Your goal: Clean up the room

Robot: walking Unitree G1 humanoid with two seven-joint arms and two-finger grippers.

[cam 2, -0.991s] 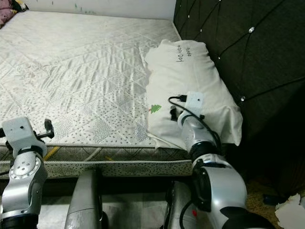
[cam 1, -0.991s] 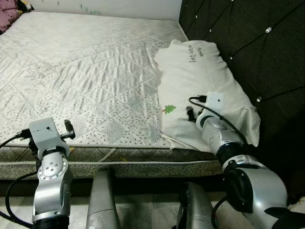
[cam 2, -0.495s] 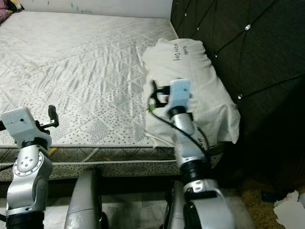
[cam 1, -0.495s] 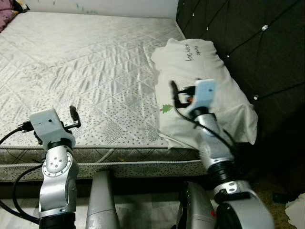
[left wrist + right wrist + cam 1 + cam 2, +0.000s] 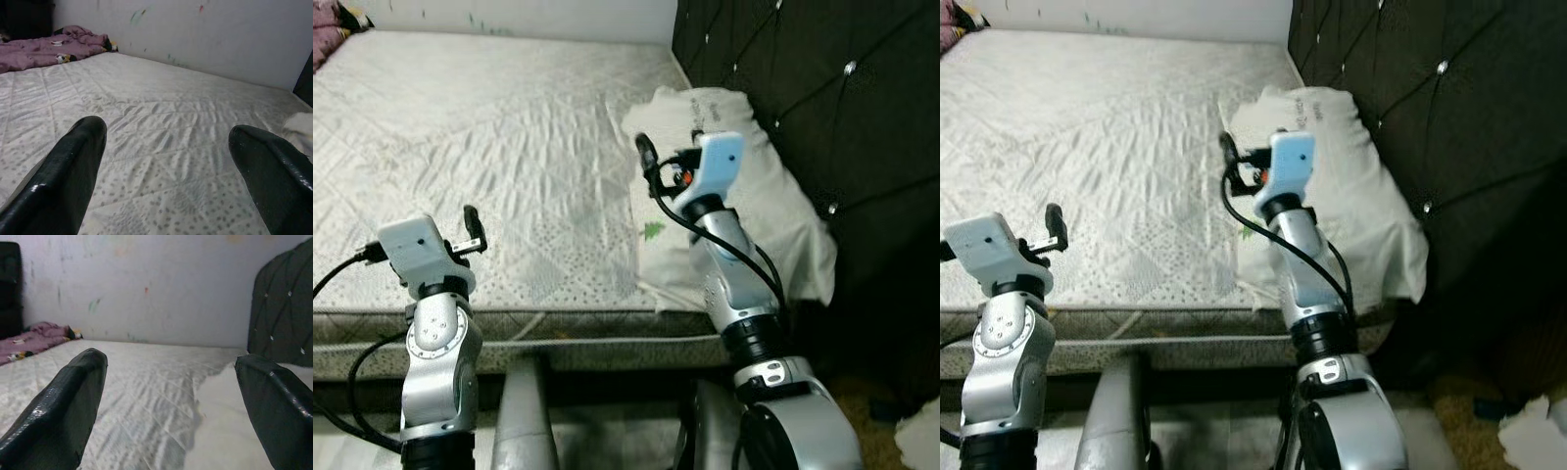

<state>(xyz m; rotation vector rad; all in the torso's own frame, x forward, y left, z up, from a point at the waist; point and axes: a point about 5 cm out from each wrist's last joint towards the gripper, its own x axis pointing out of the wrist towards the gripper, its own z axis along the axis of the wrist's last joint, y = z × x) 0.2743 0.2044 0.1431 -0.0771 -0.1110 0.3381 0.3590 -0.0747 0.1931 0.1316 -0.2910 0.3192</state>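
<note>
A white pillow [image 5: 778, 211] with a small green tree print lies at the right side of the quilted mattress [image 5: 489, 127], against the dark headboard. My right gripper [image 5: 646, 159] is raised above the pillow's left edge, pointing out over the bed. In the right wrist view it [image 5: 171, 362] is open with nothing between its fingers. My left gripper [image 5: 472, 227] hovers at the mattress's near edge. The left wrist view shows it [image 5: 168, 132] open and holding nothing too. A crumpled purple cloth [image 5: 44, 46] lies at the bed's far corner.
The tufted black headboard [image 5: 803, 78] stands close on the right. A pale wall [image 5: 146, 284] runs behind the bed. A white scrap of paper [image 5: 1528, 426] lies on the floor at the lower right. The bed's front edge [image 5: 558, 323] is just before me.
My right arm has lifted off the pillow and swung up and leftward over the bed. The left gripper has risen slightly. The camera has shifted a little.
</note>
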